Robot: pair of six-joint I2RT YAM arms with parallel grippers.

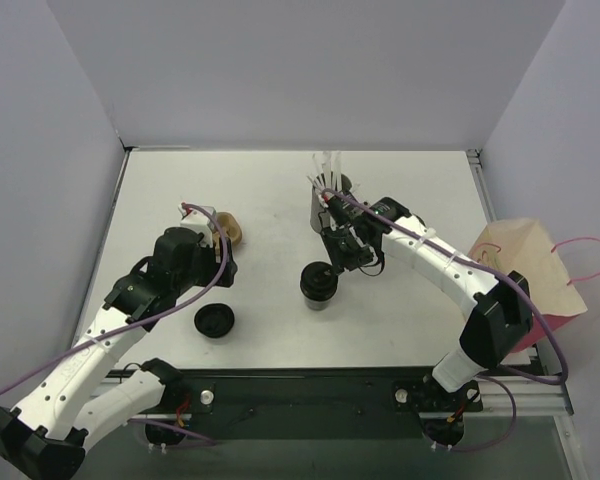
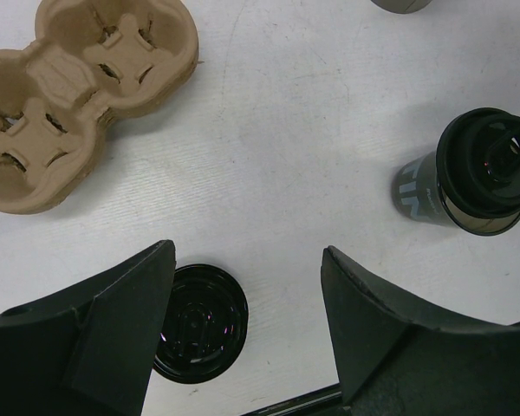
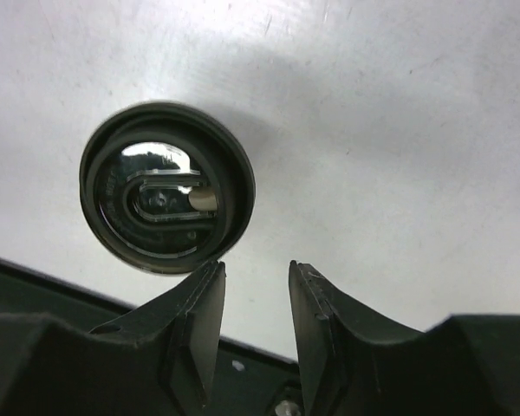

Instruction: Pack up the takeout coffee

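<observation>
The takeout coffee (image 1: pixel 318 285) is a short dark cup with a lid on, upright at the table's middle. It also shows in the left wrist view (image 2: pixel 477 178) and, from above, in the right wrist view (image 3: pixel 166 199). My right gripper (image 1: pixel 345 260) hovers just above and to the right of the cup; its jaws (image 3: pixel 256 269) are open with a narrow gap and hold nothing, the cup's rim beside the left fingertip. My left gripper (image 1: pixel 220 268) is open and empty (image 2: pixel 247 260), above the table between the cup carrier and the loose lid.
A loose flat black lid (image 1: pixel 214 321) lies at front left, also in the left wrist view (image 2: pixel 199 322). A brown cardboard cup carrier (image 1: pixel 228 228) (image 2: pixel 78 95) lies at left. A grey holder of white straws (image 1: pixel 330 200) stands behind the cup. A paper bag (image 1: pixel 525 275) lies at right.
</observation>
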